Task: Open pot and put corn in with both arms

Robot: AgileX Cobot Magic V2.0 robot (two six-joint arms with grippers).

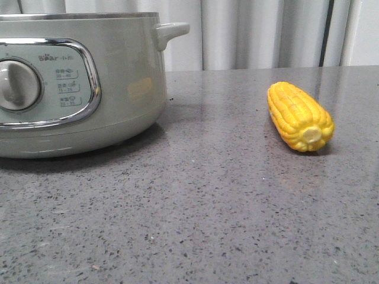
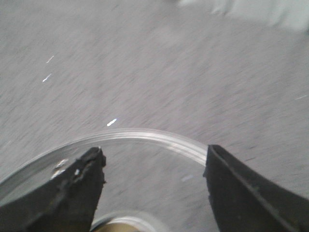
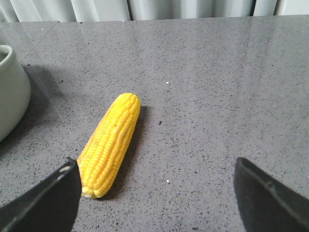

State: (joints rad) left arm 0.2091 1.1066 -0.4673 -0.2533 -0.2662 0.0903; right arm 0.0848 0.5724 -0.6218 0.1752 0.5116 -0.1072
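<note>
The big pot sits on the grey desk. The yellow corn lies at about 3 o'clock from it, well apart. The right fingers are spread wide, empty, near the corn. The left fingers are spread wide over a clear round lid.

pot at left on table, corn well apart at right

A grey speckled desk fills the foreground, its polished surface catching faint reflections. Behind its far edge hangs a pale curtain in vertical folds, with a dark gap near the right.
</note>
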